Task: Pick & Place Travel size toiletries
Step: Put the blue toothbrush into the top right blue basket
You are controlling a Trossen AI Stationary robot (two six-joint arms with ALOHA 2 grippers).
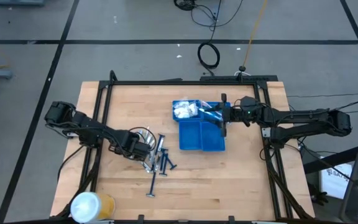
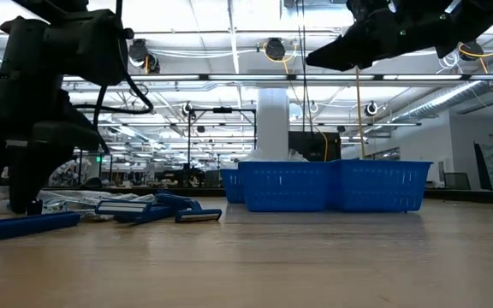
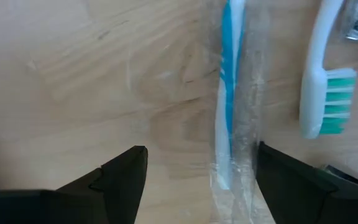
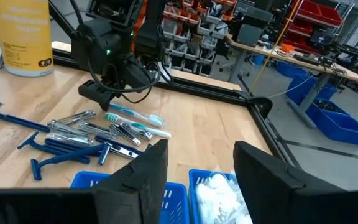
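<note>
- Black left gripper (image 3: 197,180): between its fingers lies a blue-and-white toothbrush in clear wrap (image 3: 229,99).
- Just beside that, a white toothbrush with teal-green bristles (image 3: 325,81).
- Dark blue razors (image 1: 160,165) and silvery metal clippers (image 4: 73,121) near that claw.
- Blue grid-walled tray (image 1: 202,138) under the black right gripper (image 4: 197,168), white packets (image 1: 185,111) inside.
- Pale wood-grain table (image 1: 229,180).
- White-and-yellow roll (image 1: 91,205) at the table's near-left corner.

No readable text from my station.
I see print on the yellow-labelled roll (image 4: 22,34) and on a box (image 1: 339,175) off the table, both too small to read.
</note>
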